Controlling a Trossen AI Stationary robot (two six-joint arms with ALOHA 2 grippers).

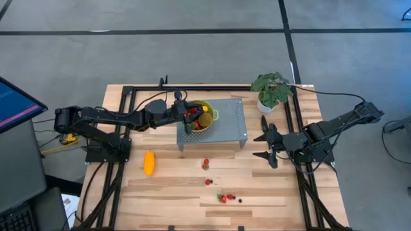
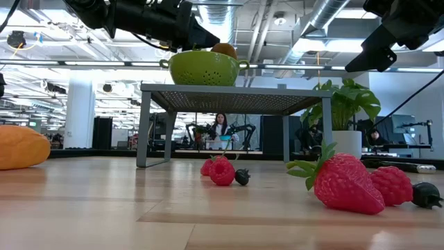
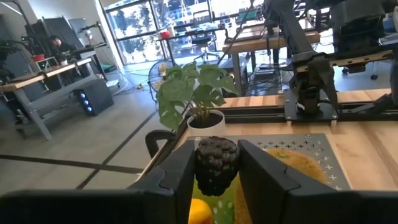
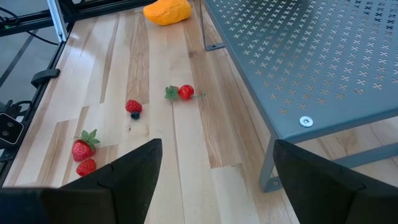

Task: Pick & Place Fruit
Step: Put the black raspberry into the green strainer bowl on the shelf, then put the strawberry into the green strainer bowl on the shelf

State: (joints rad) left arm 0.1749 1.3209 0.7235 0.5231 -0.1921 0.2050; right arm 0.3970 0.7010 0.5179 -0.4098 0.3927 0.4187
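Left gripper [image 3: 216, 177], frame centre, clamps a blackberry [image 3: 216, 163] over the green colander [image 1: 203, 117]; release low, centred. Right gripper [image 1: 266, 146] waits agape.

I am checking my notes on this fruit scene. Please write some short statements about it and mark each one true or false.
1. The left gripper holds a blackberry above the green colander. True.
2. The right gripper is shut on a strawberry. False: it is open and holds nothing, hovering beside the grey metal stand.
3. The green colander stands on the grey metal stand. True.
4. The long orange fruit is inside the colander. False: it lies on the wooden table, on the left arm's side of the stand.
5. Several strawberries lie loose on the table. True.
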